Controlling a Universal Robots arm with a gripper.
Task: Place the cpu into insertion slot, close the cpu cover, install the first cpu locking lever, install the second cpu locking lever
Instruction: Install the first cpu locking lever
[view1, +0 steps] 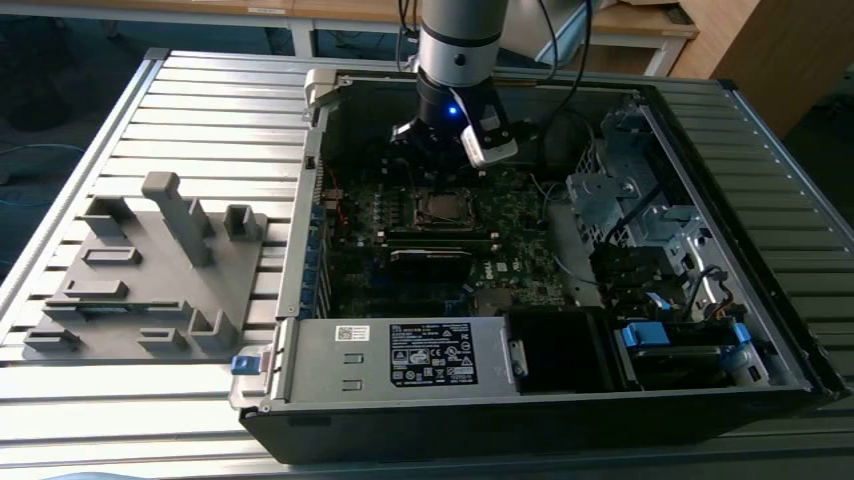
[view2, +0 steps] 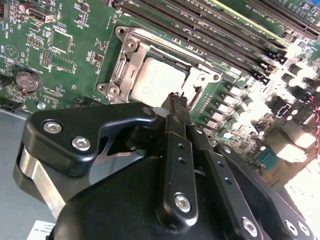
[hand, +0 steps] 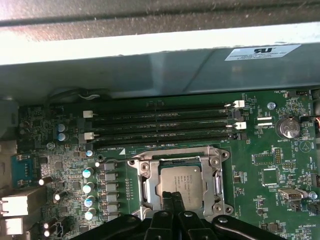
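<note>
An arm (view1: 461, 40) reaches down into an open computer case (view1: 534, 425) lying on a slatted metal surface (view1: 120, 420), as the exterior view takes in the wider scene. A grey moulded fixture (view1: 147, 270) rests on the surface to the exterior view's left of the case. A labelled power supply box (view1: 400, 355) sits along the case's near side. From this distance the insertion slot (view1: 447, 208) is a small square on the green circuit board (view1: 521, 250), close to the arm's lower end.

The wrist views bring the detail. The cpu (hand: 181, 182) lies flat in the slot, and its dull silver top shows through the window of the cpu cover (hand: 146, 187), which lies down around it. The end effector (hand: 172, 200) has its black fingers pressed together with nothing visible between them. Their tips are at the cpu's edge, and whether they touch it cannot be told.

The first wrist view adds the long black memory slots (hand: 160, 125) just beside the socket and a coin cell (hand: 288, 127) well off to one side. The second wrist view looks along the end effector's bolted linkage.
</note>
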